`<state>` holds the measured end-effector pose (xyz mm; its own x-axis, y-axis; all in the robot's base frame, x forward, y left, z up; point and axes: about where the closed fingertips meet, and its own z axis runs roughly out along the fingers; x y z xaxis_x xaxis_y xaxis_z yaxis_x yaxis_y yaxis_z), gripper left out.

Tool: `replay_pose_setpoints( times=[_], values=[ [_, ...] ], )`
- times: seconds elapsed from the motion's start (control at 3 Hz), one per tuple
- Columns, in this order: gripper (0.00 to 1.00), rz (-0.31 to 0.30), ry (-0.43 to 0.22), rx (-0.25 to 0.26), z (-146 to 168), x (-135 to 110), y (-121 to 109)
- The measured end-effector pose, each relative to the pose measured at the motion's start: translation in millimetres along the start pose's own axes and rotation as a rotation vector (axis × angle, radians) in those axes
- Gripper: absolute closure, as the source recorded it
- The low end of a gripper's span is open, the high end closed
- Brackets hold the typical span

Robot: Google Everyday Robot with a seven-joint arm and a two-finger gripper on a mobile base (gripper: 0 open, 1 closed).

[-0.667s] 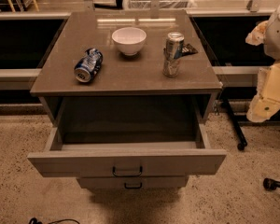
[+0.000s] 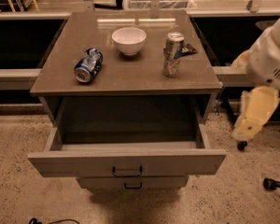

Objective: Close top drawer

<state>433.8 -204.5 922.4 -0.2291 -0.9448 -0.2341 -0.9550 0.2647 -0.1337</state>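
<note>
1. Top drawer (image 2: 126, 161) is pulled well out of the cabinet, front towards the camera, with the dark handle (image 2: 127, 171) centred on it.
2. Lower drawer (image 2: 133, 184) sits just beneath, set further back.
3. Counter (image 2: 126, 78) above carries a white bowl (image 2: 129, 40) at centre-back, a blue can (image 2: 88, 65) on its side at left, and an upright can (image 2: 173, 53) at right.
4. Pincer (image 2: 246, 130) hangs right of the cabinet, clear of the drawer's right corner. Spread or pressed together: spread wide.

Top drawer (image 2: 84, 161) pulled fully open, claw (image 2: 253, 118) right
</note>
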Motion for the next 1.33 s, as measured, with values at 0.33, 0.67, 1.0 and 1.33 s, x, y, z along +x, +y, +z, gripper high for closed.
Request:
replay_pose_setpoints(
  times=[0.33,0.67,1.0,1.33],
  values=[
    [0.19,-0.008,-0.036,-0.114,74,-9,35],
    [0.41,-0.021,-0.057,-0.219,144,-13,78],
    [0.66,-0.050,-0.043,-0.334,214,-8,130],
    [0.88,-0.065,-0.019,-0.381,254,1,161]
  ],
)
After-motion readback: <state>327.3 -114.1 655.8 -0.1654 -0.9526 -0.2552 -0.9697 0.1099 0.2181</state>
